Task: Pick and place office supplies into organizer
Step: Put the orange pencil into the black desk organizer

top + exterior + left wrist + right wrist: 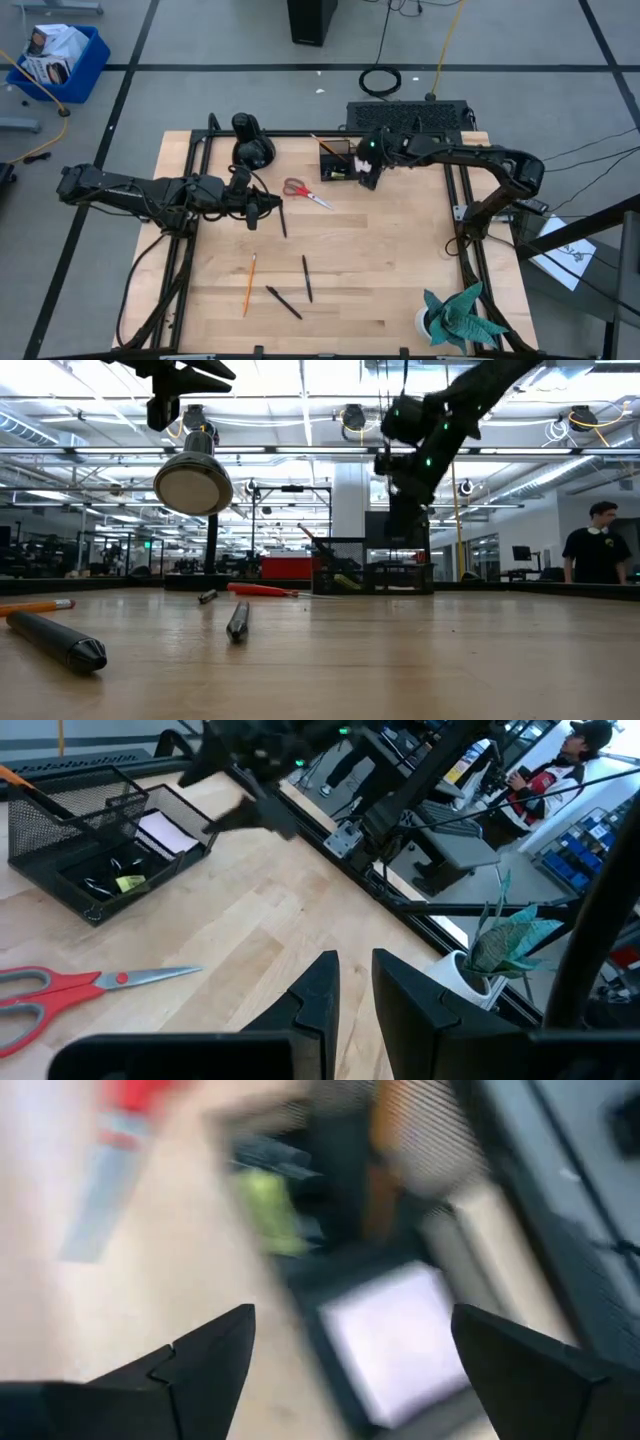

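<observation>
right gripper [368, 181] over organizer [337, 164], fingers spread

Counted on the table: one pair of scissors [305, 192], two pencils [249, 284], three loose black pens [282, 219] [307, 277] [284, 302], one organizer [337, 160], one sticky-note pad [166, 832] in its tray, one black bulbous object [251, 141], one paper plant [462, 313]. Two arms were present.
</observation>
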Robot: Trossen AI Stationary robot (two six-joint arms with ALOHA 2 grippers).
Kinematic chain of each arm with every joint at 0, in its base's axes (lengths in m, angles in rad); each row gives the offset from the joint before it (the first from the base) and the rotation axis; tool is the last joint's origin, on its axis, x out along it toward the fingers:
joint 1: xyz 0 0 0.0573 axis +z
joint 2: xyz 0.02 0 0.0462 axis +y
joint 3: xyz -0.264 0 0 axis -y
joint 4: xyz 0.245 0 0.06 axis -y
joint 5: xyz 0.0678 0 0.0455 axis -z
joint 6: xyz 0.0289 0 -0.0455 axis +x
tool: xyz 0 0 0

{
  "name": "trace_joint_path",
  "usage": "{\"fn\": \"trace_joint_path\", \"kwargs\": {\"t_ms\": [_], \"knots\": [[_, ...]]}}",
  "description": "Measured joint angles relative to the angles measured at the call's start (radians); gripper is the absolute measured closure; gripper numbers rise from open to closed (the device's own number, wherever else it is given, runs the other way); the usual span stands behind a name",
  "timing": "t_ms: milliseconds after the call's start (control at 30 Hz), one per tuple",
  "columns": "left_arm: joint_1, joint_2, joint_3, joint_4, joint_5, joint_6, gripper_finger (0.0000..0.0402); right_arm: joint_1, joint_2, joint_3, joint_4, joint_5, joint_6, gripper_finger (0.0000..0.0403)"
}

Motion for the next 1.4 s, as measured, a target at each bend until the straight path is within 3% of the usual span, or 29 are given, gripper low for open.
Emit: {"fn": "trace_joint_path", "kwargs": {"t_ms": [333,500,700,833,1000,1167,1267,1400], "knots": [[0.013,0.000,0.000,0.003,-0.003,0.030,0.0334,0.308,-0.021,0.000,0.188,-0.086,0.248,0.0076],[0.013,0.000,0.000,0.010,-0.003,0.028,0.0334,0.428,-0.021,0.000,0.244,0.014,0.341,0.0078],[0.013,-0.001,0.000,0.105,-0.004,0.062,0.0334,0.528,-0.021,0.000,0.298,0.175,0.594,0.0078],[0.013,-0.001,0.000,0.181,-0.002,0.095,0.0334,0.564,-0.021,0.000,0.306,0.203,0.751,0.0078],[0.013,-0.002,0.000,0.178,0.097,0.142,0.0334,0.585,-0.021,0.000,0.252,0.228,0.784,0.0078],[-0.032,-0.001,0.000,0.022,0.290,0.140,0.0334,0.588,-0.021,0.000,0.177,0.226,0.746,0.0078],[-0.071,-0.001,0.000,-0.085,0.334,-0.020,0.0334,0.588,-0.021,0.000,0.123,0.225,0.683,0.0078],[-0.128,-0.001,0.000,-0.202,0.249,-0.339,0.0334,0.588,-0.021,-0.001,0.010,0.193,0.593,0.0078]]}}
